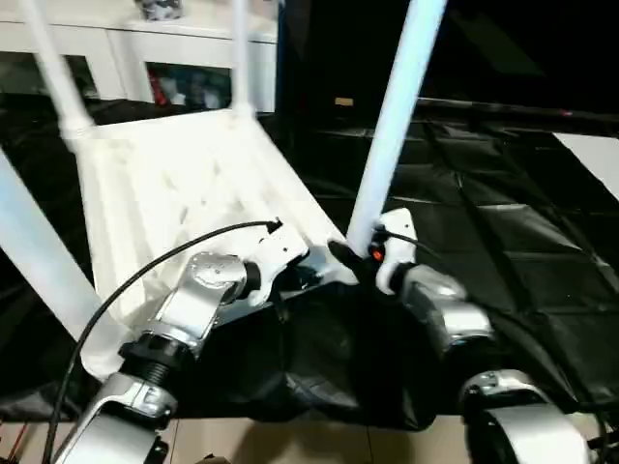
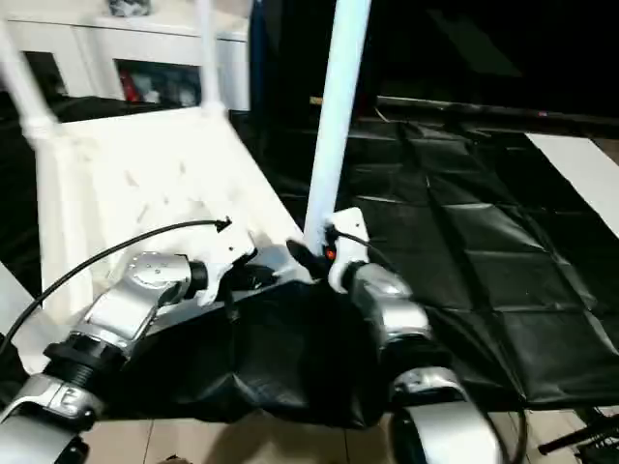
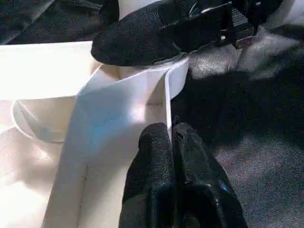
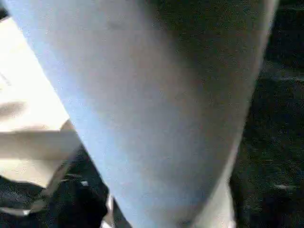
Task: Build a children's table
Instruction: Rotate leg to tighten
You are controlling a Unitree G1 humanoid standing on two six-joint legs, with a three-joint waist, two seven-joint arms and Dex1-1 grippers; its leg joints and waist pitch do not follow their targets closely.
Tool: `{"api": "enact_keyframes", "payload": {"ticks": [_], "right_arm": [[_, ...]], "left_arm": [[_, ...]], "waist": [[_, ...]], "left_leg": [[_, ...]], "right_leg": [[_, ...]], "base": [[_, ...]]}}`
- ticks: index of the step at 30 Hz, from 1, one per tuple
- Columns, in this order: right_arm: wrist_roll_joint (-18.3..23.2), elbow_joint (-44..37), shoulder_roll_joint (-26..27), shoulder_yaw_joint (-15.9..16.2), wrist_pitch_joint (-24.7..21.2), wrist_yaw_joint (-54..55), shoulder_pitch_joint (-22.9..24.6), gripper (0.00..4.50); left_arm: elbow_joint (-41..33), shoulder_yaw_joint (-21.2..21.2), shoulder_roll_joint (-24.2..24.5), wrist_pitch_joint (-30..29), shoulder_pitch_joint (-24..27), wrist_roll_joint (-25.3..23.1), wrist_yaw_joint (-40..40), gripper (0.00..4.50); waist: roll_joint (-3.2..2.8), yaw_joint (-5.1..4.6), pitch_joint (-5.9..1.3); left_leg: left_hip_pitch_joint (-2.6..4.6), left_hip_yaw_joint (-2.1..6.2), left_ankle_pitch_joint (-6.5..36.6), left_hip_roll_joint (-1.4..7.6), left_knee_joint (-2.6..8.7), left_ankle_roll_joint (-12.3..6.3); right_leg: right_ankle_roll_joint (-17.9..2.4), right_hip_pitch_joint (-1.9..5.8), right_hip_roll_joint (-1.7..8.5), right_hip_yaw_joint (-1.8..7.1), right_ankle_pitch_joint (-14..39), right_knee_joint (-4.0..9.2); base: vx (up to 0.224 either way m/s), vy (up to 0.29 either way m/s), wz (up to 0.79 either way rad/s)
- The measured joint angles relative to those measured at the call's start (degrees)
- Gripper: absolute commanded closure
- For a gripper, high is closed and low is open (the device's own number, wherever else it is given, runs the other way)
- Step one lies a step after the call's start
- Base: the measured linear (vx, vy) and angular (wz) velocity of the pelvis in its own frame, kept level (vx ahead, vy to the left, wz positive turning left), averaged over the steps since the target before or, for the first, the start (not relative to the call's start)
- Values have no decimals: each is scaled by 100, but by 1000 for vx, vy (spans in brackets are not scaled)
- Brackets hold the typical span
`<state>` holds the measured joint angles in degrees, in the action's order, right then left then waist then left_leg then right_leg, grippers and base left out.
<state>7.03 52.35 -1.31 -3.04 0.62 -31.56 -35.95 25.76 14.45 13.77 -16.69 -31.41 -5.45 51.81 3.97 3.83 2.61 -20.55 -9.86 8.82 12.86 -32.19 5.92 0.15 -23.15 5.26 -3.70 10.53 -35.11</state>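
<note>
The children's table top (image 1: 174, 184) lies upside down on a black sheet, ribbed underside up. Three white legs stand in its corner sockets: one far left (image 1: 53, 68), one far right (image 1: 240, 58) and one at the near left (image 1: 29, 251). At the near right corner stands another leg (image 1: 397, 116), tilted a little. My right gripper (image 1: 363, 256) is closed around the base of that leg (image 4: 152, 95), just above the socket. My left gripper (image 3: 169, 135) is shut on the table top's thin rim wall (image 3: 167, 95) right beside that corner.
A white cabinet (image 1: 126, 39) with glass doors stands behind the table. The black sheet (image 1: 503, 232) covers the ground to the right, with a white panel (image 1: 595, 155) at its far right edge. Pale floor (image 1: 290, 445) shows near my body.
</note>
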Motion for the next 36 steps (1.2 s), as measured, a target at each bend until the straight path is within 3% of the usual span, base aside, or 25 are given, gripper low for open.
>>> {"api": "enact_keyframes", "payload": {"ticks": [3,11,16,22,26,31,36], "right_arm": [[21,-30,-16,-27,-57,-241,0,75],[-61,-342,-631,595,-160,-2048,125,68],[-118,-611,-1169,998,25,-3350,269,68],[-117,-769,-1369,1141,-16,-3908,325,68],[-109,-831,-1397,1169,-139,-4074,327,84],[-112,-819,-1388,1176,-129,-4105,326,144],[-109,-826,-1368,1178,-142,-4082,335,174]], "left_arm": [[-54,3,59,4,25,10,124,450],[-310,-2,526,199,220,241,932,450],[-461,77,839,325,311,452,1530,450],[-480,124,992,403,342,552,1848,450],[-480,126,1039,413,348,577,1990,450],[-494,145,1052,414,350,586,2060,450],[-508,159,1059,414,352,591,2060,450]], "waist": [[0,-15,0],[3,34,1],[14,153,-1],[22,195,-6],[26,212,-7],[28,246,-7],[29,254,-8]], "left_leg": [[-3,-1,0,1,3,0],[-12,0,0,4,20,0],[-31,-1,0,5,9,0],[-38,-2,0,6,-6,-2],[-39,-1,0,6,-6,-1],[-40,-1,0,6,-6,-1],[-40,-1,0,6,-6,-1]], "right_leg": [[-1,-3,-2,-1,-1,-1],[-11,-8,-4,-8,-5,4],[-5,-7,-2,-7,0,12],[-6,-5,-2,-3,1,8],[-6,-5,-2,-4,1,6],[-6,-4,-2,-4,1,7],[-6,-4,-2,-4,2,7]], "base": [[0,0,0],[0,0,0],[0,0,0],[0,0,0],[0,0,0],[0,0,0],[0,0,0]]}}
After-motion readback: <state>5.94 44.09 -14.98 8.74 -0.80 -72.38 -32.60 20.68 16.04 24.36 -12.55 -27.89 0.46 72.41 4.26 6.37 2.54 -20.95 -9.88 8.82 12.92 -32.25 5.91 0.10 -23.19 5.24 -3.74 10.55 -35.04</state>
